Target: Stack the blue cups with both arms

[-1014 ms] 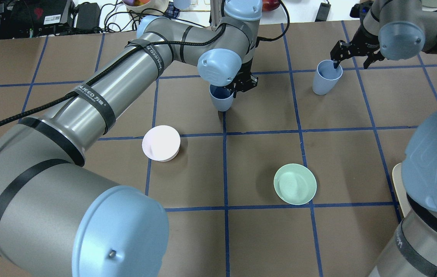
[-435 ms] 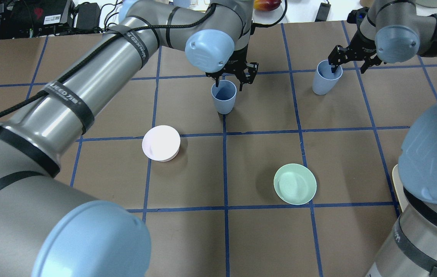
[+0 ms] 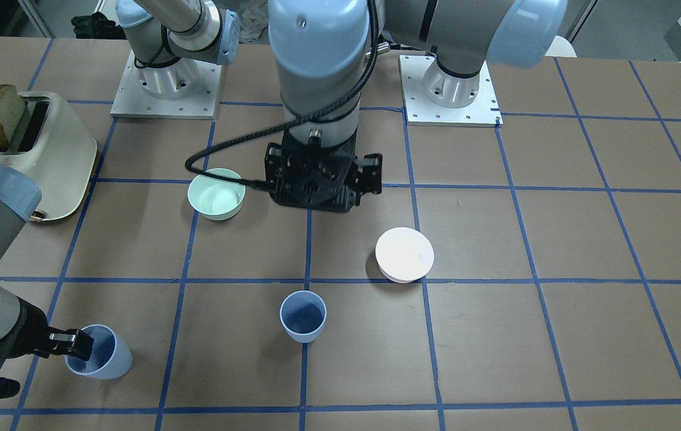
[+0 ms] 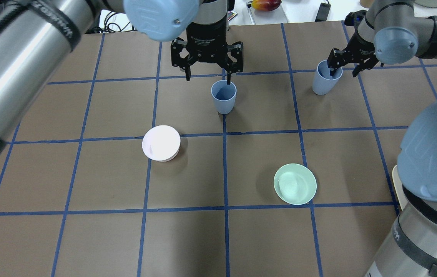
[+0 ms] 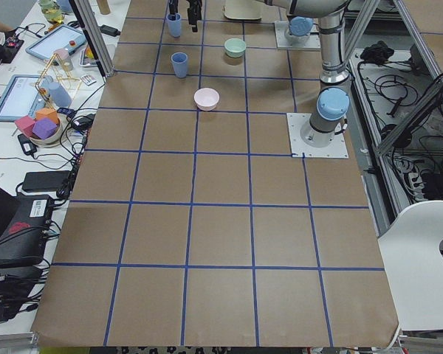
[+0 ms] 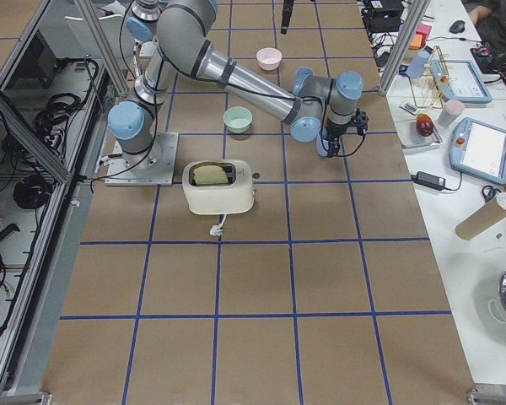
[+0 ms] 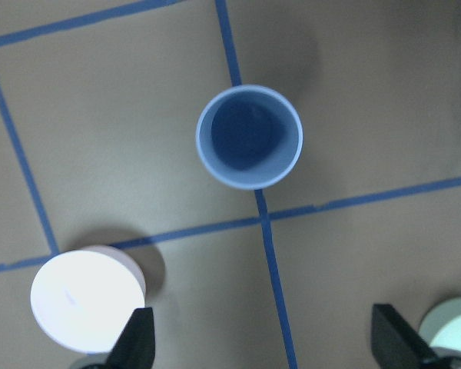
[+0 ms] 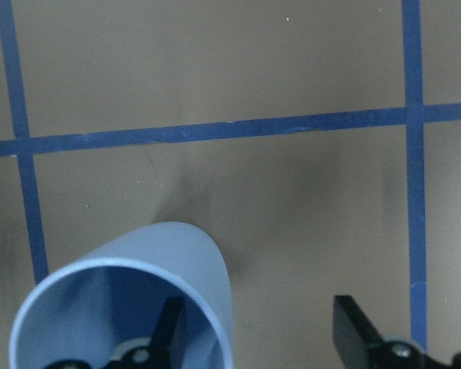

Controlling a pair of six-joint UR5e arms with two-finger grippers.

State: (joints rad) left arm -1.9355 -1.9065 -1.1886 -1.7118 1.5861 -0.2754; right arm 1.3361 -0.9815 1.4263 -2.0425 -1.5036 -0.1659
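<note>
One blue cup [image 4: 223, 96] stands upright and alone at a tape crossing in the middle of the table; it also shows in the front view [image 3: 303, 317] and straight below in the left wrist view [image 7: 249, 137]. My left gripper [image 4: 208, 78] hangs open and empty well above it, a little behind. The second blue cup [image 4: 324, 82] stands at the far right, near the table's far edge [image 3: 103, 359]. My right gripper [image 4: 343, 72] is open and straddles that cup's wall. One finger [image 8: 165, 330] is inside the cup [image 8: 131, 307] and the other is outside, with a wide gap.
A pale pink bowl [image 4: 161, 143] sits left of the centre cup, nearer the robot. A mint green bowl [image 4: 294, 184] sits right of centre, also nearer the robot. A cream toaster [image 3: 32, 149] with bread stands by the right arm's base. Cables and gadgets lie beyond the far edge.
My left gripper has let go of the centre cup, opened wide, turned and risen away from it; the cup stays standing. My right gripper has barely moved at the other cup.
</note>
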